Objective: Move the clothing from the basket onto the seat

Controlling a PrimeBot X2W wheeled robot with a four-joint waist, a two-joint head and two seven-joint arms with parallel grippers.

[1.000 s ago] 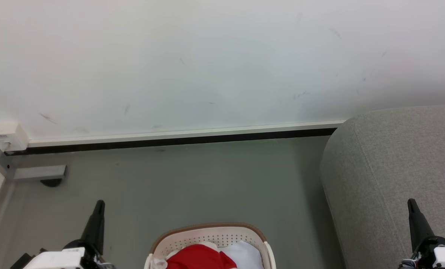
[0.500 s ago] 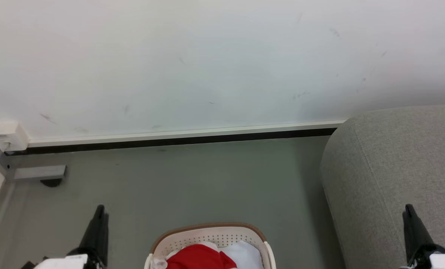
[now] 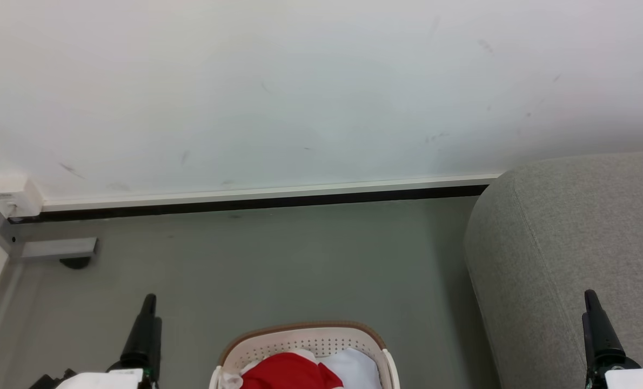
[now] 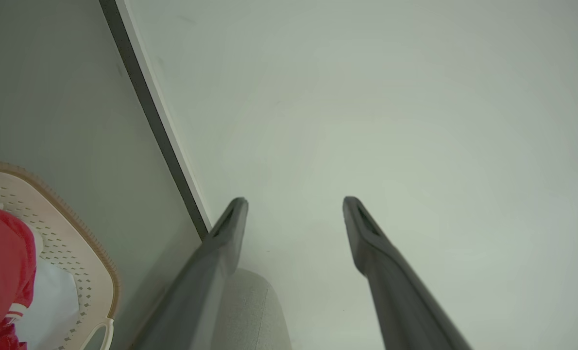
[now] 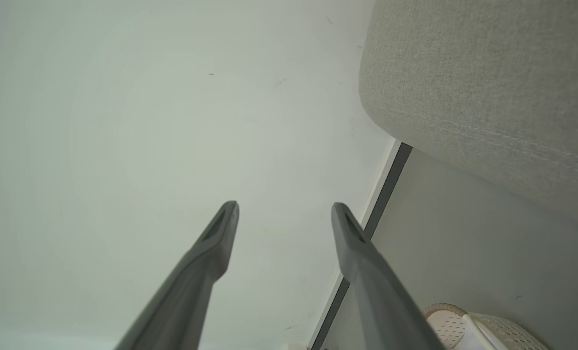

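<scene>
The red clothing point(image 3: 286, 375) lies bunched in the cream basket point(image 3: 302, 337) at the bottom middle of the head view, beside a white cloth point(image 3: 354, 367). The left wrist view catches the same clothing point(image 4: 0, 272) and basket point(image 4: 75, 253) at its lower left. The grey seat point(image 3: 570, 243) fills the right side of the head view, to the right of the basket. My left gripper point(image 3: 147, 319) stands left of the basket, and its wrist view shows my left gripper point(image 4: 294, 206) open and empty. My right gripper point(image 3: 591, 313) rises in front of the seat, and my right gripper point(image 5: 284, 211) is open and empty.
A white wall with a dark skirting point(image 3: 256, 202) runs across the back. A small white box point(image 3: 11, 194) and a grey block point(image 3: 57, 248) sit at the left corner. Grey floor point(image 3: 300, 259) lies between basket and wall.
Both grippers have opened from shut. In the head view each now shows as a slightly wider dark finger shape, slightly lower than before. Basket, clothing and seat have not moved.
</scene>
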